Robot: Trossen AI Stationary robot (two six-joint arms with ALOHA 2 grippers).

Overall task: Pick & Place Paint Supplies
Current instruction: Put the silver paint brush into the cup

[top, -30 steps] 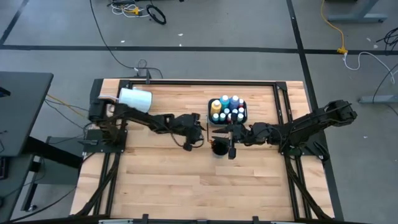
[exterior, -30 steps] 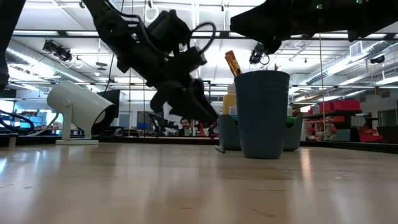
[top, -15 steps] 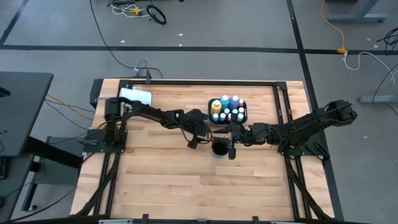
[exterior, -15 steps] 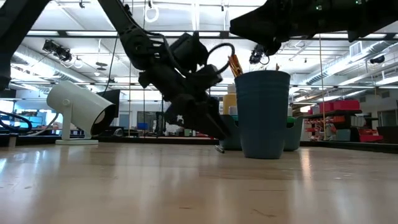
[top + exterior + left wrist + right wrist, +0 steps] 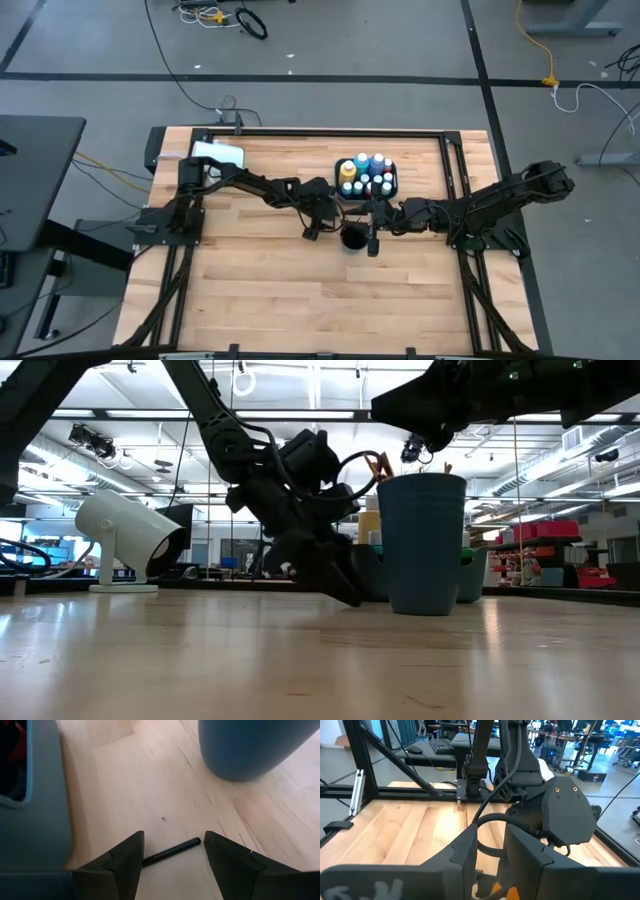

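Observation:
A thin dark brush (image 5: 172, 851) lies flat on the wood between the grey tray (image 5: 30, 805) and the blue cup (image 5: 245, 745). My left gripper (image 5: 174, 857) is open, low over the table, with one finger on each side of the brush handle, apart from it. In the high view, the left gripper (image 5: 311, 232) sits just left of the cup (image 5: 352, 238). The tray (image 5: 393, 182) holds paint bottles (image 5: 365, 178). My right gripper (image 5: 491, 845) hovers level over the cup with a narrow gap. An orange brush part (image 5: 496, 891) shows below that gap. My right gripper: I cannot tell whether it touches the orange brush part (image 5: 496, 891) that shows low between its fingers. The fingers themselves hide that place. My left gripper touches nothing.
A large white lamp stands on a small stand near the table's far left corner (image 5: 218, 152). The blue cup (image 5: 421, 540) stands upright right beside the left gripper (image 5: 340, 588). Open wood stretches across the near half of the table (image 5: 320, 300).
My left gripper has moved toward the table's right and down, from above the wood to the brush beside the blue cup. Its arm now covers more of the white lamp in the high view. The right arm has kept still.

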